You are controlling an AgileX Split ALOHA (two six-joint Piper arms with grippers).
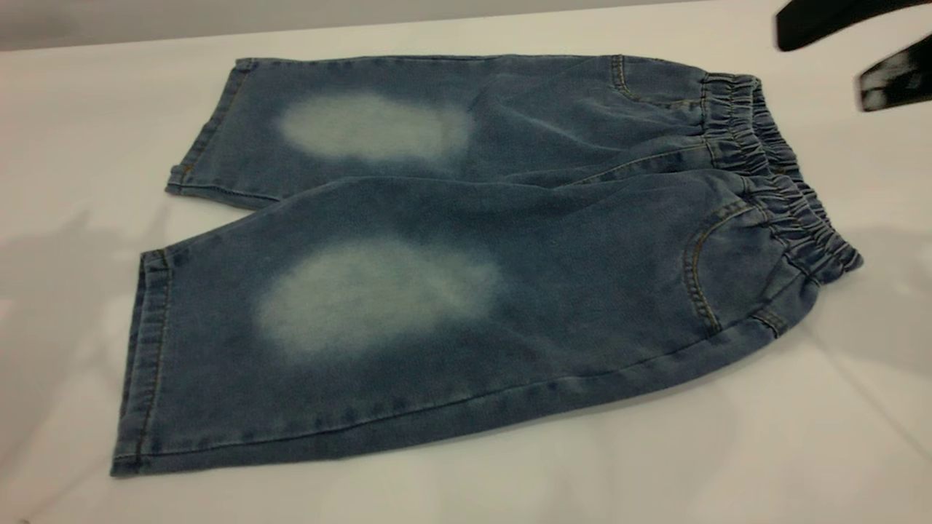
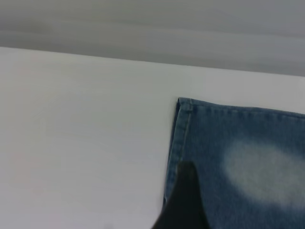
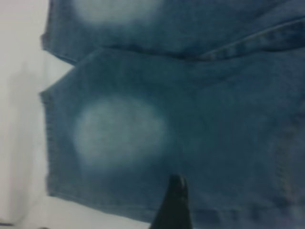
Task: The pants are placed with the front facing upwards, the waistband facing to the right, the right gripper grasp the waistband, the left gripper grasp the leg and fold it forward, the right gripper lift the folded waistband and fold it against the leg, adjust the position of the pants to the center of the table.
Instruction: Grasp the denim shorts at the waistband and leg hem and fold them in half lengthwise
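I have the pants (image 1: 466, 269) lying flat, front up, on the tabletop (image 1: 837, 437), legs toward my left arm and the waistband (image 1: 779, 175) toward my right arm. This layout puts each grasp site on the side of the arm assigned to it, so neither arm needs to cross the other.

The garment is unfolded. Both legs lie side by side, the near leg slightly overlapping the far one along the inseam. I judge that no fold has been made.

The right claw (image 1: 852, 54) is in the air beyond and to the outside of the waistband, clear of the fabric. In the exterior view its two dark fingers stand apart with nothing between them.

The left claw (image 2: 183, 200) is outside the exterior view. Its wrist camera shows one dark finger tip over the hem corner of a leg; I cannot tell whether that claw is spread or closed.

No containers are present. The curved front pockets lie flat, and I cannot see inside them.
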